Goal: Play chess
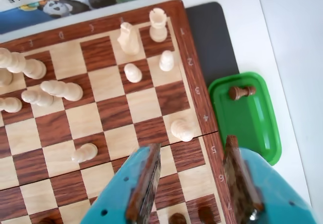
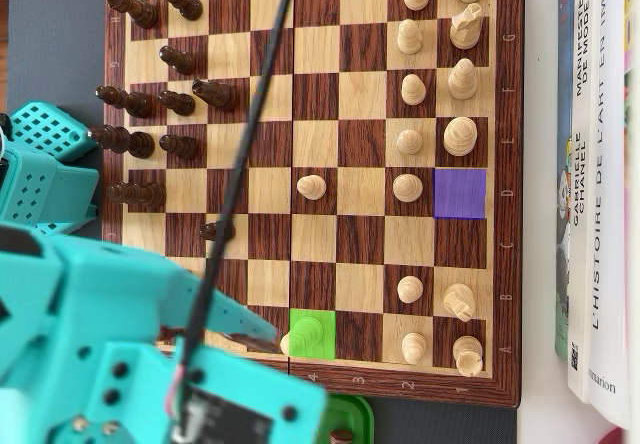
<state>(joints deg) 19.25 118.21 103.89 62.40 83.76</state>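
Observation:
A wooden chessboard [image 1: 194, 72] fills the wrist view. My teal gripper [image 1: 192, 146] with brown pads [image 1: 147, 176] is open and empty, hovering over the board's right edge by rows 5 and 6. A white queen [image 1: 181, 129] stands just ahead of the jaws on row 4. In the overhead view this queen [image 2: 292, 342] sits at the edge of a green-marked square [image 2: 318, 332], with my gripper [image 2: 258, 330] just left of it. A purple-marked square [image 2: 460, 194] lies empty among the white pieces [image 2: 408, 187]. Dark pieces [image 2: 130, 142] stand at the left.
A green tray [image 1: 262, 128] right of the board holds a dark pawn [image 1: 241, 91] lying down. Two dark pieces [image 1: 176, 218] stand under the jaws. Books [image 2: 595, 164] lie along the board's right side in the overhead view. A black cable [image 2: 240, 164] crosses the board.

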